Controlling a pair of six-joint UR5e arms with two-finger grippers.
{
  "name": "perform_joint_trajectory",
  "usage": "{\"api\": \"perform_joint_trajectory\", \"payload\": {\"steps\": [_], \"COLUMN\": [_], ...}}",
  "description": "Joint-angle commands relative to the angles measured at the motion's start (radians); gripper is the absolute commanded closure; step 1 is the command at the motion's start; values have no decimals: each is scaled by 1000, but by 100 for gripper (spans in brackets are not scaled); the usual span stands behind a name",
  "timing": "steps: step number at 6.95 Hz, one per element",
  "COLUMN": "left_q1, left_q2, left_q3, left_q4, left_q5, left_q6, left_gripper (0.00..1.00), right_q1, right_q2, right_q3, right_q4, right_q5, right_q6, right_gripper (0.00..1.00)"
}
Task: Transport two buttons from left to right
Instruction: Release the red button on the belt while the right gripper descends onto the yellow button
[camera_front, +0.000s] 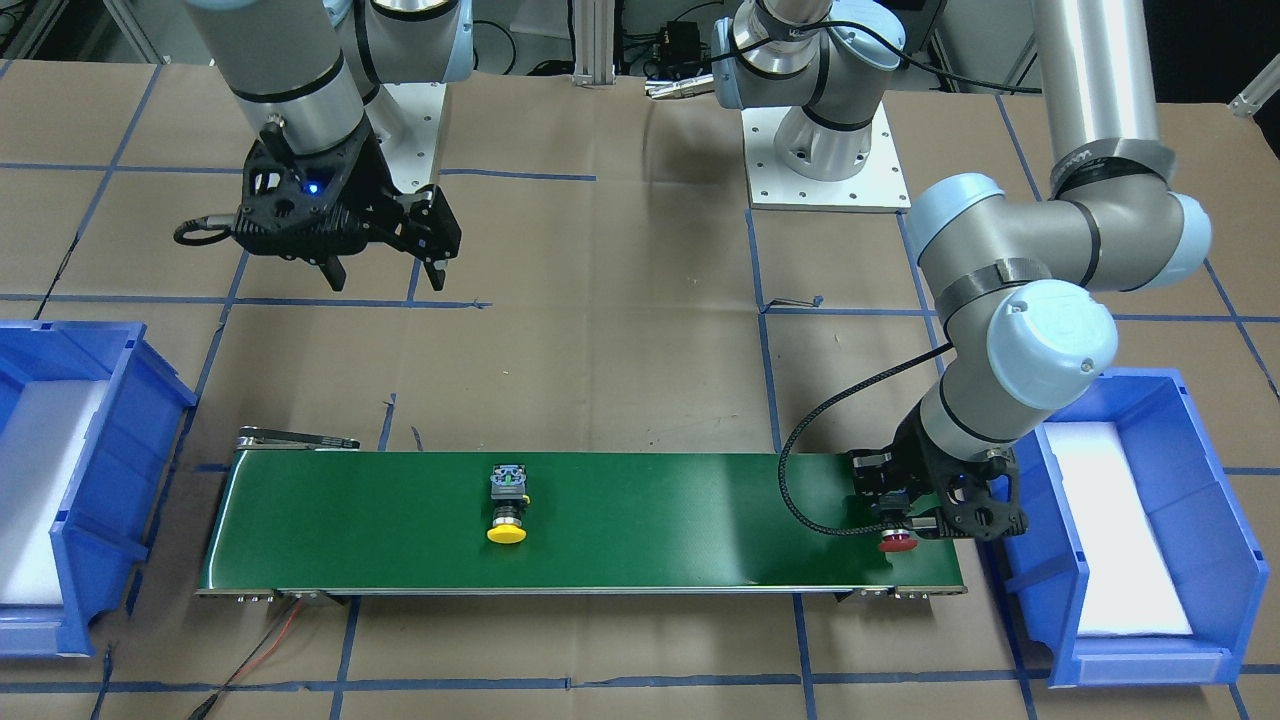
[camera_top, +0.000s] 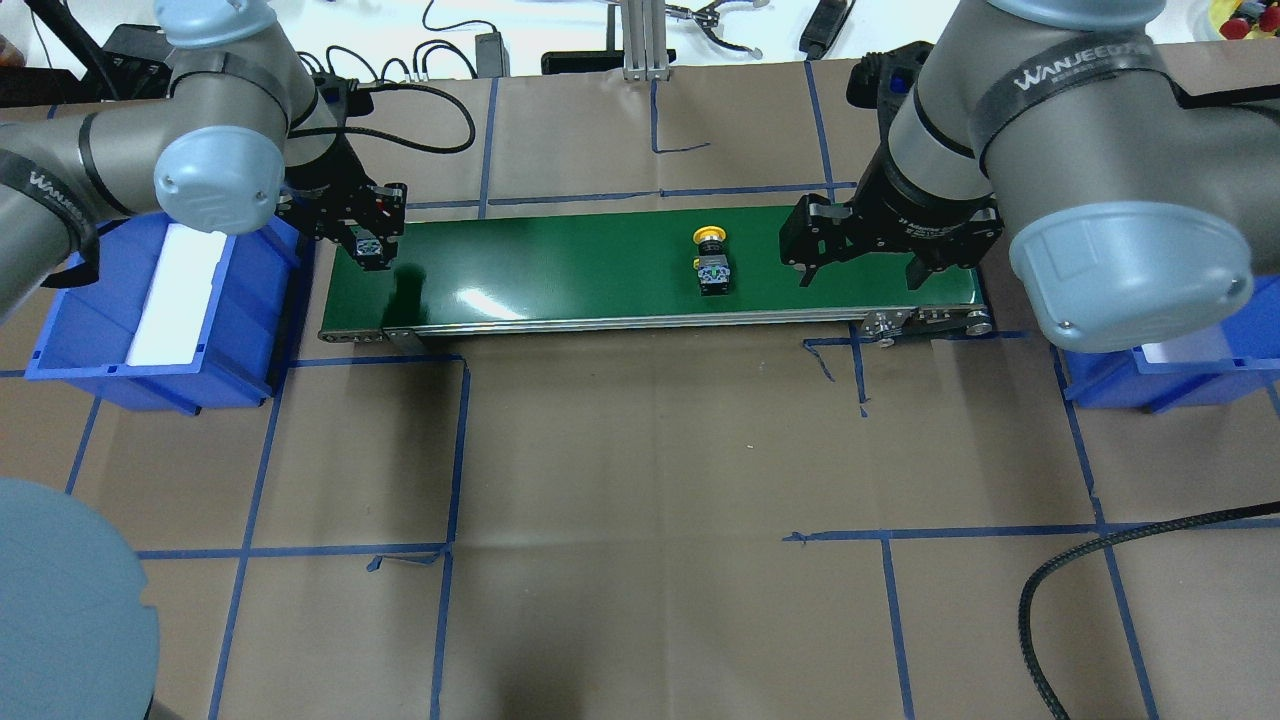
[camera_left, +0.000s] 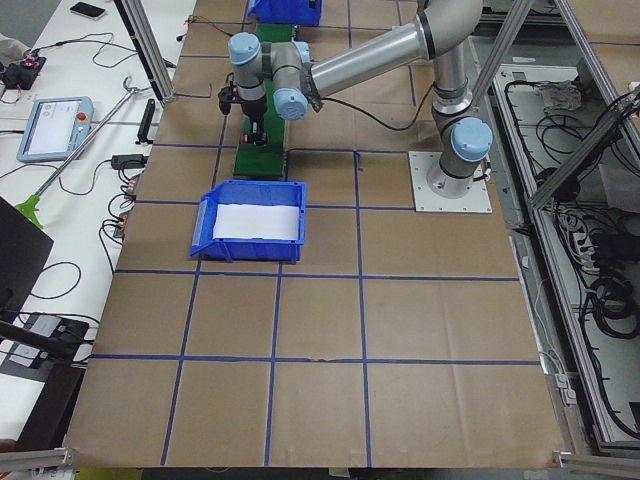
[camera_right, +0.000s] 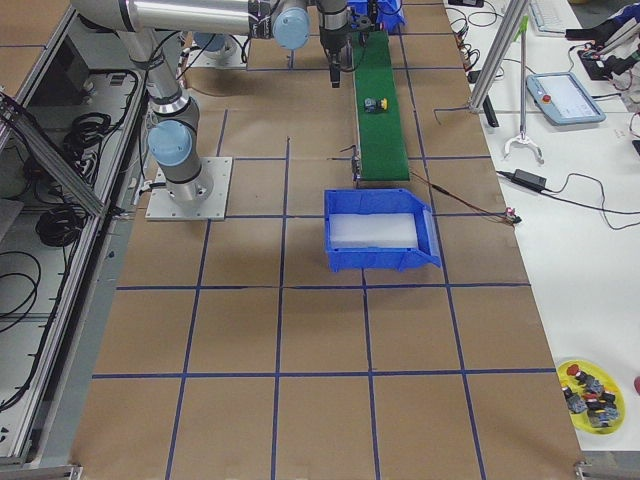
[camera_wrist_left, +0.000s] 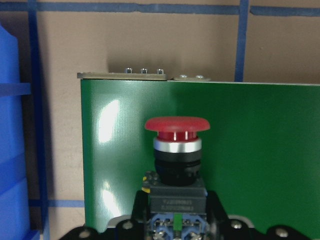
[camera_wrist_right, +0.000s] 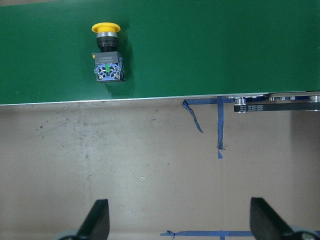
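Observation:
The red button (camera_wrist_left: 177, 150) is gripped by its grey rear block in my left gripper (camera_top: 366, 246), which is shut on it low over the left end of the green belt (camera_top: 560, 270). Its red cap (camera_front: 897, 543) points toward the belt's far edge. The yellow button (camera_top: 711, 260) lies on its side near the middle of the belt, and it also shows in the right wrist view as the yellow button (camera_wrist_right: 106, 52). My right gripper (camera_top: 860, 275) hangs open and empty above the table, just beside the belt's right end.
A blue bin (camera_top: 250, 330) with a white liner stands off the belt's left end, beside my left arm. Another blue bin (camera_front: 130, 420) stands off the belt's right end. Brown paper with blue tape lines covers the table (camera_top: 640, 480).

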Motion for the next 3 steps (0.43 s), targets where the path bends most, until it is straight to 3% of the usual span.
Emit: {"api": "perform_joint_trajectory", "payload": {"steps": [1, 2, 3], "left_q1": [0, 0, 0], "left_q2": [-1, 0, 14], "left_q3": [-33, -33, -27], "left_q4": [39, 41, 41], "left_q5": [0, 0, 1], "left_q6": [-5, -9, -11], "left_gripper": [62, 23, 1], "right_q1": [-5, -11, -23], "right_q2": [56, 88, 113], "right_q3": [-7, -10, -13], "right_q4": [-58, -95, -141], "right_q5": [1, 3, 3], "right_q6": [-1, -1, -1], "right_gripper": [0, 0, 0]}}
